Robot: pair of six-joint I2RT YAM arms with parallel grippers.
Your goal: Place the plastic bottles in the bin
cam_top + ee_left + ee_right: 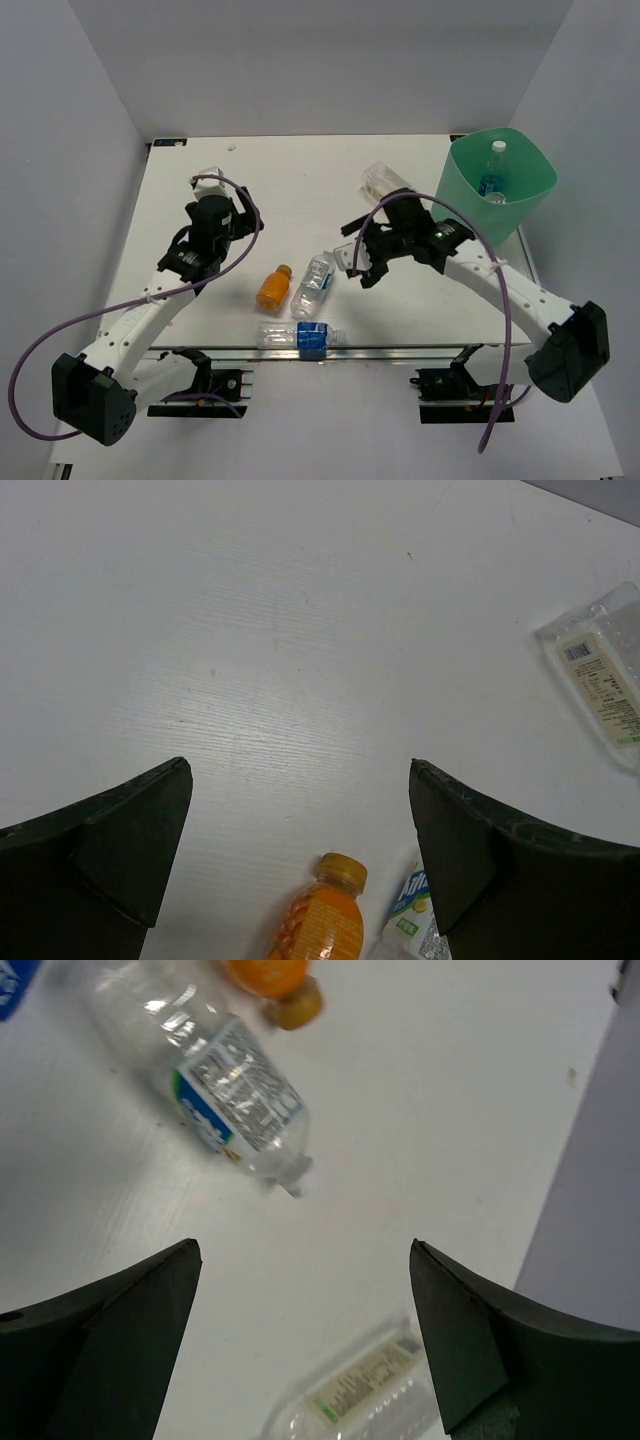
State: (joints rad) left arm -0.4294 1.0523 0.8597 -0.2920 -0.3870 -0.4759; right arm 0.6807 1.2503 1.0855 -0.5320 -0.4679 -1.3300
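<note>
Both the left fingers [110,852] and right fingers [112,1332] gape wide, empty.

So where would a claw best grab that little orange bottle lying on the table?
Probably around the middle of the orange bottle, straight down from above. It lies on its side, so its round body offers two opposite sides to pinch. The clear bottle close beside it leaves little room there.

1. Orange bottle [273,288], white-labelled clear bottle [314,282] and blue-labelled bottle [298,337] lie sideways, clustered on the worktop [300,180].
2. Squarish clear bottle [383,182] lies near the bin.
3. Mint-green bin [462,190] stands upright, one white-capped bottle [493,172] inside.
</note>
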